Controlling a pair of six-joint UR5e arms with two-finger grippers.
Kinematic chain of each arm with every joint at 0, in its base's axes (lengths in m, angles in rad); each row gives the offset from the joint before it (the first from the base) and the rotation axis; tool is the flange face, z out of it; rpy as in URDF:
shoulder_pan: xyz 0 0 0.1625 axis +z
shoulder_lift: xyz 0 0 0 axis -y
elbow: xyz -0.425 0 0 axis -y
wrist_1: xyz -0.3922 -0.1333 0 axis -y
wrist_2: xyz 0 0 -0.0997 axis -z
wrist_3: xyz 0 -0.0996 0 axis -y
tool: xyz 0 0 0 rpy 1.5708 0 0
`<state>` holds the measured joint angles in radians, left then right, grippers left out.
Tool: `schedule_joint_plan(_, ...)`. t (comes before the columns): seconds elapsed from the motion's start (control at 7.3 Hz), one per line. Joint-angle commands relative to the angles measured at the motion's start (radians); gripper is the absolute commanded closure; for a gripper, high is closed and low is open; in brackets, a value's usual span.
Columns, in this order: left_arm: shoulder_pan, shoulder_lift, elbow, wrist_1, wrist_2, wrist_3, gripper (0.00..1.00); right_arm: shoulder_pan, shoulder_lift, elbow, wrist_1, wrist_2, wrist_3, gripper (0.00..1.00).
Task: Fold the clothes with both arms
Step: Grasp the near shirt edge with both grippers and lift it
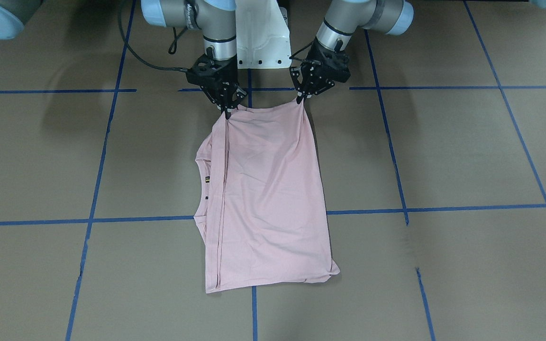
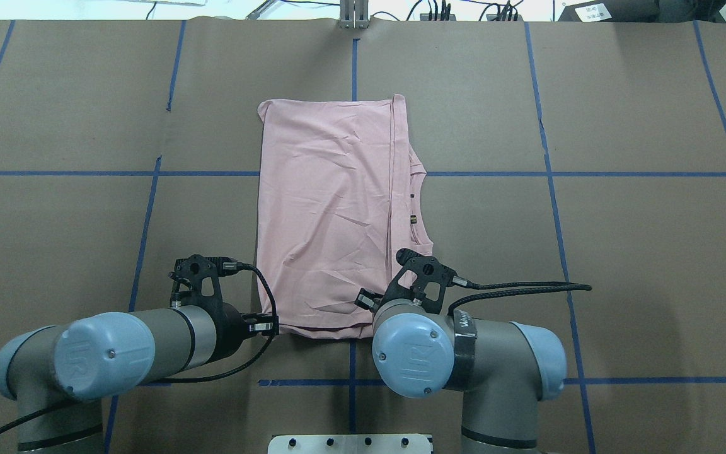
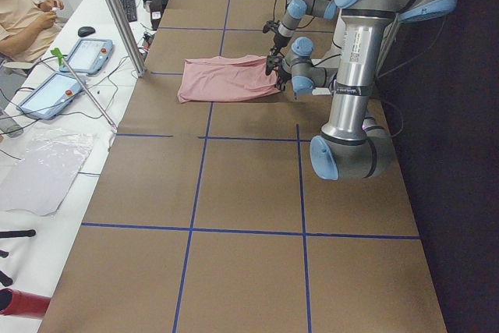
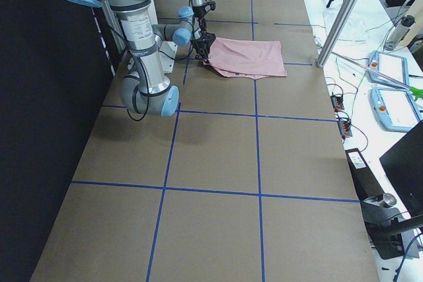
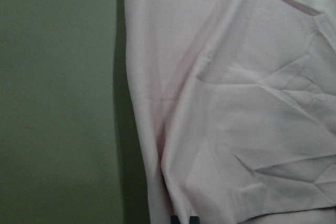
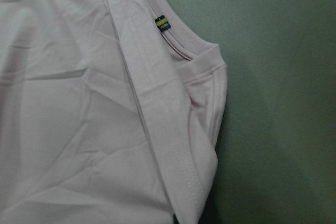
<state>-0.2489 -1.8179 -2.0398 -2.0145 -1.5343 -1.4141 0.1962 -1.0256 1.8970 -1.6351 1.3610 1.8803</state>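
Note:
The clothes are one pale pink T-shirt (image 1: 268, 199), folded lengthwise and lying flat on the brown table (image 2: 54, 221). Its neckline, with a small dark tag (image 6: 163, 23), faces the robot's right. The edge nearest the robot is pulled up and taut between both arms. My left gripper (image 1: 300, 98) is shut on one near corner, and my right gripper (image 1: 227, 112) is shut on the other, by the neckline fold. In the overhead view the left gripper (image 2: 273, 326) meets the shirt (image 2: 325, 208) at its near left corner; the right gripper is partly hidden under its own wrist.
The white pedestal base (image 1: 263, 42) stands right behind the two grippers. Black cables (image 2: 527, 287) trail from the wrists over the table. Blue tape lines (image 1: 443, 208) grid the surface. A person (image 3: 23, 13), tablets (image 3: 86, 54) and a metal pole (image 3: 117, 13) are beyond the far edge.

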Motion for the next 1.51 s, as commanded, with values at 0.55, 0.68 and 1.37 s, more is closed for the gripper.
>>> schedule_joint_plan(0.55, -0.001, -0.153, -0.395, 0.550, -0.145, 0.007, 1.00, -0.100, -0.010, 0.424, -0.402, 0.006, -0.001, 1.00)
schedule_joint_plan(0.68, -0.024, -0.159, -0.329, 0.548, -0.139, 0.030, 1.00, -0.078, 0.019, 0.369, -0.399, 0.000, -0.024, 1.00)
schedule_joint_plan(1.37, -0.197, -0.208, -0.061, 0.415, -0.138, 0.159, 1.00, 0.136, 0.058, 0.046, -0.087, 0.026, -0.179, 1.00)
